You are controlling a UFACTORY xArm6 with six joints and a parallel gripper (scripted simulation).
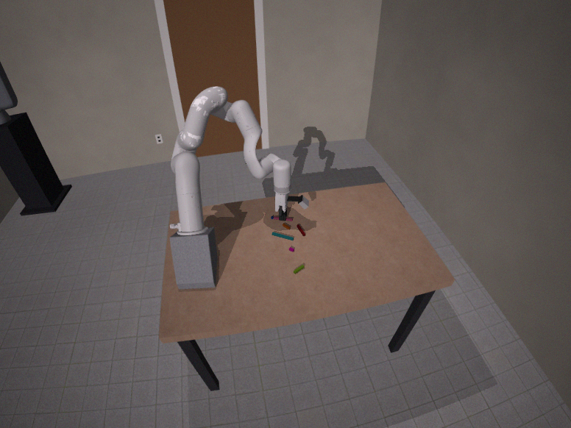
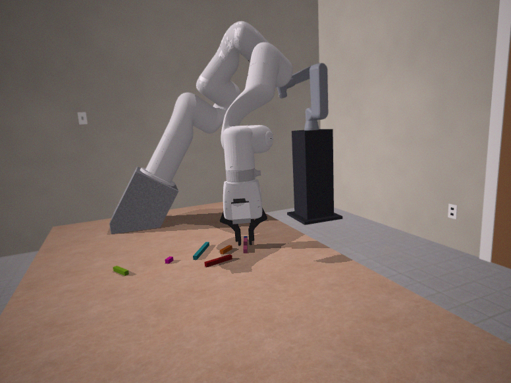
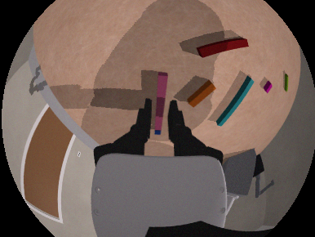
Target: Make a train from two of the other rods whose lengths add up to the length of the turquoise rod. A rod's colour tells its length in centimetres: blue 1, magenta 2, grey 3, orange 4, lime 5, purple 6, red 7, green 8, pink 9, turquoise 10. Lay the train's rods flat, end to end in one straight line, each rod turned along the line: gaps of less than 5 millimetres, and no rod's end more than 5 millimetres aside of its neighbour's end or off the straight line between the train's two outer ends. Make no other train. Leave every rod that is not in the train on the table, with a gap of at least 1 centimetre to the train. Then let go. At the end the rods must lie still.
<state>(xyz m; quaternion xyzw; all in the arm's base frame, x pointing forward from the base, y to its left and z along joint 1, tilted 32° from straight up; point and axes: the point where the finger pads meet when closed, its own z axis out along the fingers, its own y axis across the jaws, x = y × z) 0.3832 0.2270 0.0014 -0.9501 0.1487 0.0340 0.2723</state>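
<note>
A pink rod (image 3: 161, 101) lies flat on the table with a small blue rod (image 3: 157, 131) at its near end, in line with it. My gripper (image 3: 160, 108) stands low over them, one finger on each side of the pink rod's near part, slightly open and not gripping. In the exterior view the gripper (image 2: 244, 239) straddles the pink rod (image 2: 245, 244), which is seen end on. The turquoise rod (image 3: 235, 100) lies apart to the right, and also shows in the exterior view (image 2: 201, 250).
An orange rod (image 3: 201, 92) lies between the pink and turquoise rods. A red rod (image 3: 223, 46) lies beyond it. A magenta rod (image 2: 168, 259) and a lime rod (image 2: 120, 270) lie farther off. The arm's grey base (image 2: 142, 201) stands at the table's back.
</note>
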